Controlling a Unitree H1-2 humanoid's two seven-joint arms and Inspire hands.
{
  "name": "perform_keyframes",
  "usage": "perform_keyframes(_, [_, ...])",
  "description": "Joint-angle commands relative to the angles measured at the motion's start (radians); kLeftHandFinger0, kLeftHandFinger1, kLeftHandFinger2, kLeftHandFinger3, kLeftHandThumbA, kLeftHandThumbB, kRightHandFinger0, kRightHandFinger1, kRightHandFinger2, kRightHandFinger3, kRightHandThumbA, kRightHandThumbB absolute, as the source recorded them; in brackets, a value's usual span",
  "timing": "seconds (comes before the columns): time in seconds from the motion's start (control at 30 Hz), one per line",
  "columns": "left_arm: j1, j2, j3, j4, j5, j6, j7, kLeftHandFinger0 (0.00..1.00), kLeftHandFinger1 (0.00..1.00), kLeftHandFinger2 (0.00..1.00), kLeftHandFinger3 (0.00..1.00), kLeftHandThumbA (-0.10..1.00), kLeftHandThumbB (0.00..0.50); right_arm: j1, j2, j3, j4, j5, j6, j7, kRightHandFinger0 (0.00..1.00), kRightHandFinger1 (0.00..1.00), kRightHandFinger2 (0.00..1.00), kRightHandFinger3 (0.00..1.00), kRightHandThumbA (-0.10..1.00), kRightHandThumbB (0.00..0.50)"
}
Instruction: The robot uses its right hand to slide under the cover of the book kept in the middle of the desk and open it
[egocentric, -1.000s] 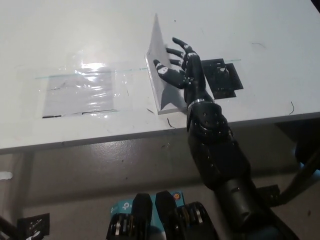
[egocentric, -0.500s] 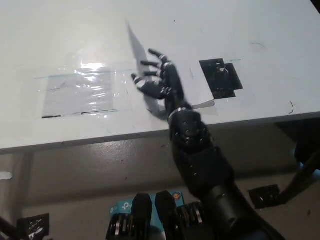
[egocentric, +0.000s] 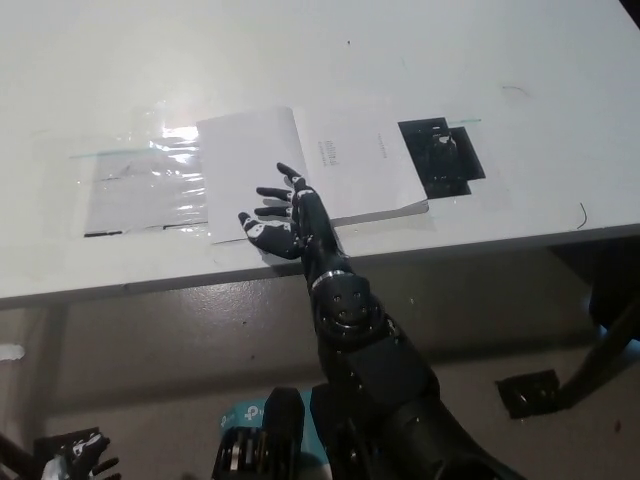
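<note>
The book (egocentric: 360, 160) lies open in the middle of the white desk (egocentric: 520, 60). Its cover (egocentric: 245, 160) is turned over flat to the left, inner side up, and a white page with faint print faces up on the right. My black right hand (egocentric: 280, 215) is open with its fingers spread. It hovers over the lower edge of the turned cover, close to the desk's front edge. At the bottom left corner, low beside the desk, shows a small part of what looks like my left hand (egocentric: 88, 456); its state is unclear.
A black square patch (egocentric: 440, 155) sits on the desk just right of the book. A shiny clear plastic sheet (egocentric: 150, 185) is taped down left of the cover, partly under it. The desk's front edge (egocentric: 150, 280) runs just below my hand.
The cover stood upright on my right hand before; it has swung over to the left and now lies flat. My right hand followed it leftward and toward the desk's front edge.
</note>
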Motion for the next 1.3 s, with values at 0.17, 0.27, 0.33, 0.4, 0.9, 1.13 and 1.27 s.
perform_keyframes(0.17, [-0.013, 0.019, 0.001, -0.003, -0.005, -0.039, -0.020, 0.53, 0.58, 0.72, 0.69, 0.82, 0.068, -0.055, -0.015, -0.021, 0.047, -0.014, -0.031, -0.018, 0.42, 0.60, 0.75, 0.97, 0.71, 0.096])
perform_keyframes(0.27, [-0.003, 0.023, -0.002, -0.016, 0.005, -0.022, -0.006, 0.51, 0.55, 0.70, 0.67, 0.84, 0.068, -0.054, -0.009, -0.037, 0.042, 0.000, -0.029, -0.018, 0.41, 0.59, 0.74, 0.95, 0.71, 0.114])
perform_keyframes(0.33, [0.001, 0.023, -0.002, -0.018, 0.007, -0.030, -0.006, 0.52, 0.56, 0.70, 0.68, 0.82, 0.060, -0.057, -0.006, -0.041, 0.046, -0.001, -0.034, -0.019, 0.38, 0.57, 0.73, 0.93, 0.71, 0.118])
perform_keyframes(0.4, [0.005, 0.019, 0.004, -0.022, 0.000, -0.032, -0.006, 0.54, 0.58, 0.71, 0.68, 0.82, 0.063, -0.060, -0.008, -0.033, 0.044, -0.010, -0.039, -0.013, 0.38, 0.59, 0.73, 0.93, 0.73, 0.125])
perform_keyframes(0.9, [-0.002, 0.014, 0.020, 0.021, -0.008, -0.059, 0.006, 0.50, 0.56, 0.71, 0.68, 0.82, 0.087, -0.039, -0.005, -0.128, -0.535, 0.083, 0.311, 0.014, 0.34, 0.57, 0.68, 0.88, 0.80, 0.133])
perform_keyframes(1.13, [-0.015, -0.001, 0.031, 0.033, -0.022, -0.067, 0.013, 0.55, 0.58, 0.71, 0.69, 0.79, 0.076, -0.031, -0.025, -0.182, -0.737, 0.149, 0.445, 0.051, 0.35, 0.60, 0.71, 0.93, 0.83, 0.097])
perform_keyframes(1.27, [-0.016, 0.000, 0.025, 0.021, -0.015, -0.040, 0.017, 0.58, 0.57, 0.69, 0.68, 0.83, 0.068, 0.014, -0.070, -0.264, -0.842, 0.227, 0.472, 0.057, 0.39, 0.64, 0.76, 0.98, 0.81, 0.099])
